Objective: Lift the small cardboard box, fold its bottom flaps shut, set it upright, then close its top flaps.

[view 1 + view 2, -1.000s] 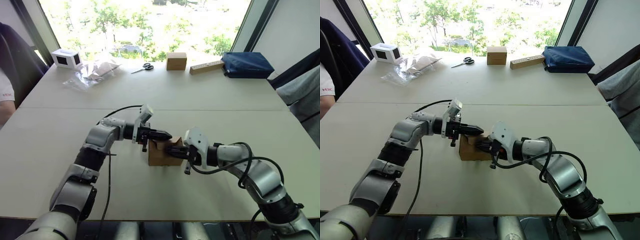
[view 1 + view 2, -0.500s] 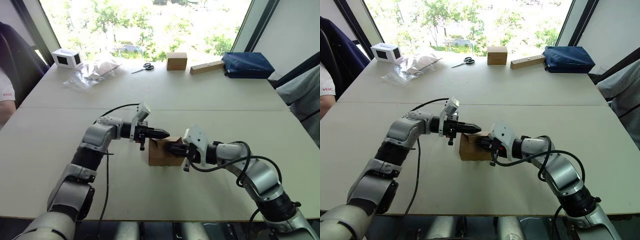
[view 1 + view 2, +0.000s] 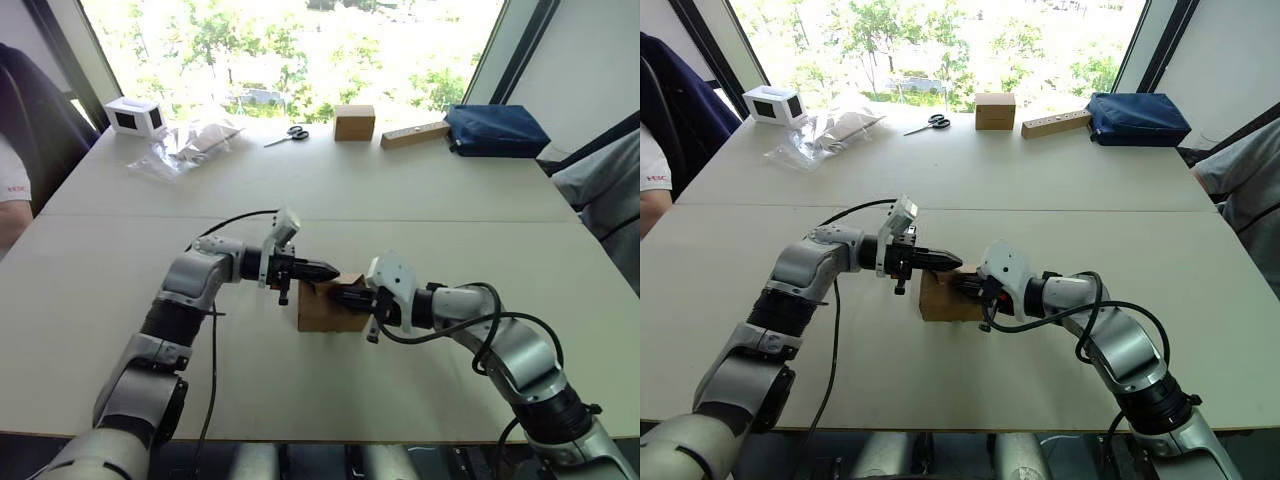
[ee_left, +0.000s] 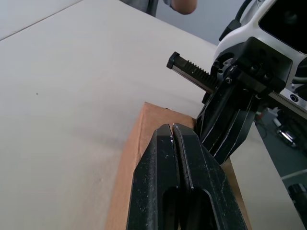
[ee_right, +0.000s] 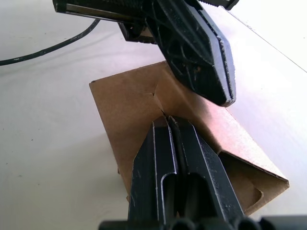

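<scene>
small cardboard box (image 3: 322,308): matt brown corrugated card
left claw (image 4: 173,132): glossy black plastic, lightly scuffed
surface (image 3: 330,190): smooth, matt, pale

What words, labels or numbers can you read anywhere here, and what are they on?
Red lettering on the person's white sleeve: too small to read.
The box between the pincers: plain, no print.
The white device by the window: no legible text.
</scene>
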